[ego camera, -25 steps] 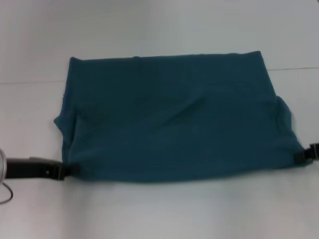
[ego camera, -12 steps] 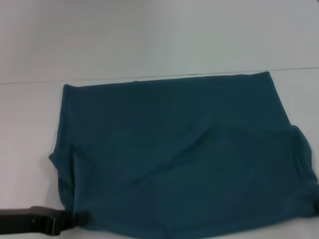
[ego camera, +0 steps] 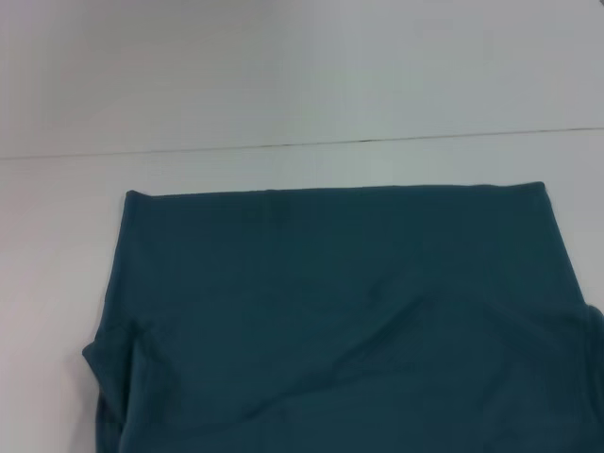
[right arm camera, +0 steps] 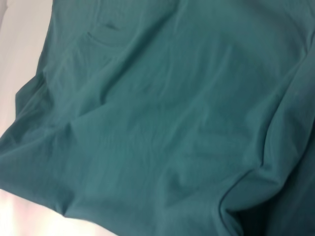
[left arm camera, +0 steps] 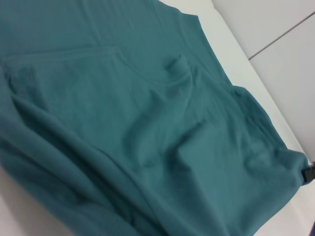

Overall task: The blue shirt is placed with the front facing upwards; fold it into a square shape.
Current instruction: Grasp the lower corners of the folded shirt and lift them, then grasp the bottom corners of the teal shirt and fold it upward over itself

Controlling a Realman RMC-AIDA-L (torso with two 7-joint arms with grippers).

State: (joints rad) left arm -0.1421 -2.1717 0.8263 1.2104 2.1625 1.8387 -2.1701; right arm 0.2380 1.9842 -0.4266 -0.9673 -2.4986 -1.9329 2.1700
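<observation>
Since half a second ago, the blue shirt (ego camera: 340,321) is drawn nearer across the white table (ego camera: 283,85), soft and creased, folded edge straight; both grippers are out of view.

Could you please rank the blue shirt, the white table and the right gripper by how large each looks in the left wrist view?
1. blue shirt: fills most of the view.
2. white table: bare strips at the edges.
3. right gripper: a dark sliver at the shirt's far corner, cut off by the frame and farthest away, so its true size is unsure.
</observation>
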